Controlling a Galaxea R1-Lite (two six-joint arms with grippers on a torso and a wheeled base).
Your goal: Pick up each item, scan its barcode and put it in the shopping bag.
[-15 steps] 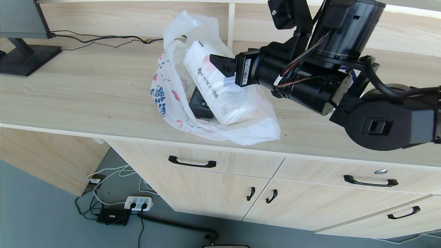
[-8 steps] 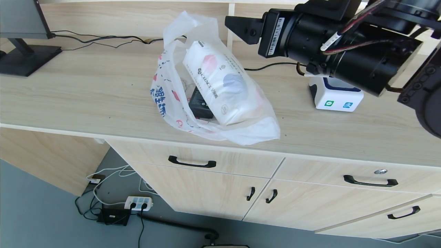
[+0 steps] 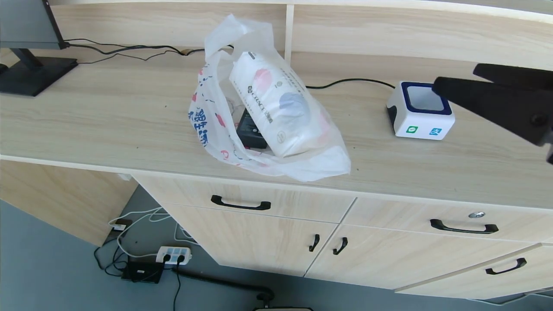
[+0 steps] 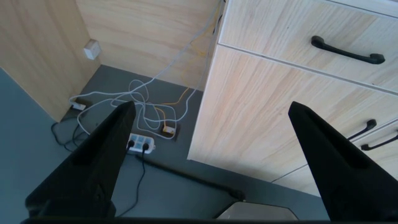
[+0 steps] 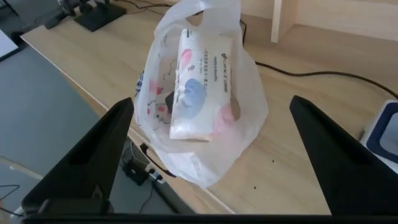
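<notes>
Shopping bag (image 3: 208,125) mid-table, toward front edge; tissue pack (image 3: 276,108) and dark box (image 3: 249,129) inside it. Scanner (image 3: 420,111) near right end. Right hand (image 5: 211,104) wide, empty, above table; left hand (image 4: 211,106) wide, empty, by the cabinet. Judgement: bagging likely complete

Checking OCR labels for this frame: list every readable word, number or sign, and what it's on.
Tissue pack: a dark wordmark runs along its side; the letters are not clear enough to quote.
Shopping bag: large blue characters on the creased plastic, unreadable.
Scanner: two small square signs on its front, one green and one blue; no words legible.
No numbers can be read anywhere.
</notes>
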